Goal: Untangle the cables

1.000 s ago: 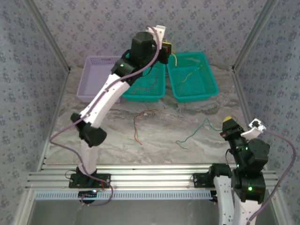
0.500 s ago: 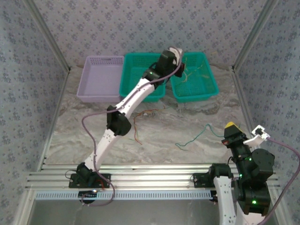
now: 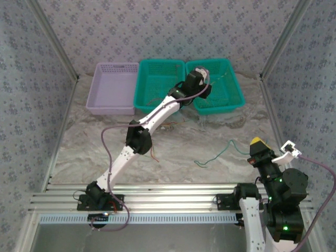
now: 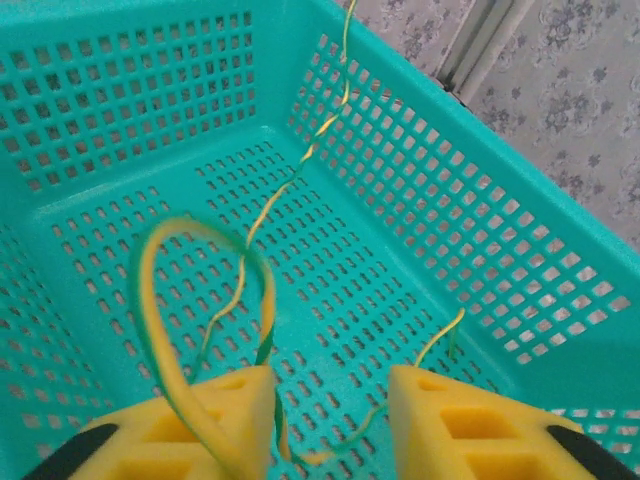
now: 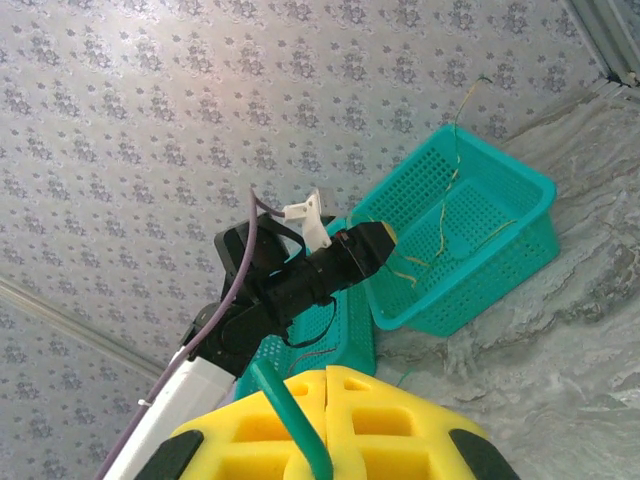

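Was a robot lab test cell: marble-look table point(image 3: 84, 142) w/ patterned wall panels point(image 3: 157, 26) behind & beside it, alu posts point(image 3: 52, 39) at its far corners, alu rail point(image 3: 173, 202) along its near edge.

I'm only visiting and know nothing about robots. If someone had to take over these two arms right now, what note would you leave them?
Left gripper: open, over the right teal basket. The yellow-green cable is looped against one finger and trails onto the basket floor.
Right gripper: shut on the green cable, the rest of which lies on the table.
Done: the yellow-green cable is in the basket.
Left: get its loop clear of the finger, put the green cable away, then deal with the orange cable on the table beside the left arm.
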Controlling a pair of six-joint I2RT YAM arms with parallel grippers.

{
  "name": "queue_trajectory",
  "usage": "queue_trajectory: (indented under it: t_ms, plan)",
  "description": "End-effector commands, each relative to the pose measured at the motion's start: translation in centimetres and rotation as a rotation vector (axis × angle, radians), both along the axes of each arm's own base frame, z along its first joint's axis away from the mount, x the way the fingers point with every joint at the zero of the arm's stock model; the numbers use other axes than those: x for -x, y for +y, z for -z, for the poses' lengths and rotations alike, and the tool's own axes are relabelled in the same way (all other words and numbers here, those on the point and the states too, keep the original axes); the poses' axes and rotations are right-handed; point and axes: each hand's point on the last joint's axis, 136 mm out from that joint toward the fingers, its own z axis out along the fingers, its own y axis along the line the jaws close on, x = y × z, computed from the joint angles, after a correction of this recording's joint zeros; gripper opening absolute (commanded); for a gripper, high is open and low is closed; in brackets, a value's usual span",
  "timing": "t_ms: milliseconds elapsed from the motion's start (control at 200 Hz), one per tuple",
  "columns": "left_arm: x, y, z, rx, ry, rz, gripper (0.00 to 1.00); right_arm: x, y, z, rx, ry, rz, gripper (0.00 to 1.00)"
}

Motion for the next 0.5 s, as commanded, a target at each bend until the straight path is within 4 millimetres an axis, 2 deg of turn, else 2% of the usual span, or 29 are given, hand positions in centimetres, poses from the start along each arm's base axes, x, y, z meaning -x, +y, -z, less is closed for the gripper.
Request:
queue_trajectory:
  t_ms: [0, 45, 90, 100, 180, 225, 305, 415, 495]
  plan:
    - [0.3, -0.1, -6.5, 0.086, -0.093, 0.012, 0.61, 0.5, 0.5, -0.7, 0.005, -0.040, -0.030, 0.00]
    - [0.6, -0.1, -7.0, 0.090, -0.096, 0.023, 0.71, 0.5, 0.5, -0.7, -0.001, -0.041, -0.030, 0.00]
    - [0.9, -0.2, -7.4, 0.087, -0.098, 0.029, 0.97, 0.4, 0.5, -0.7, -0.006, -0.043, -0.031, 0.00]
    - [1.0, -0.2, -7.5, 0.087, -0.098, 0.032, 0.99, 0.4, 0.5, -0.8, -0.007, -0.043, -0.032, 0.00]
    - [1.9, -0.3, -8.8, 0.089, -0.102, 0.054, 1.00, 0.3, 0.6, -0.9, -0.011, -0.047, -0.034, 0.00]
    - [2.3, -0.1, -10.3, 0.098, -0.117, 0.054, 1.00, 0.2, 0.6, -0.7, -0.013, -0.041, -0.035, 0.00]
    - [3.2, 0.6, -14.3, 0.138, -0.158, 0.057, 1.00, 0.0, 0.5, -0.6, -0.013, -0.036, -0.032, 0.00]
    - [4.5, 2.5, -20.6, 0.191, -0.232, 0.052, 1.00, -0.6, 0.3, -0.7, -0.012, -0.042, -0.021, 0.00]
    - [5.5, 3.5, -23.5, 0.243, -0.235, 0.069, 1.00, -1.2, 0.6, -0.8, -0.029, -0.037, -0.038, 0.00]
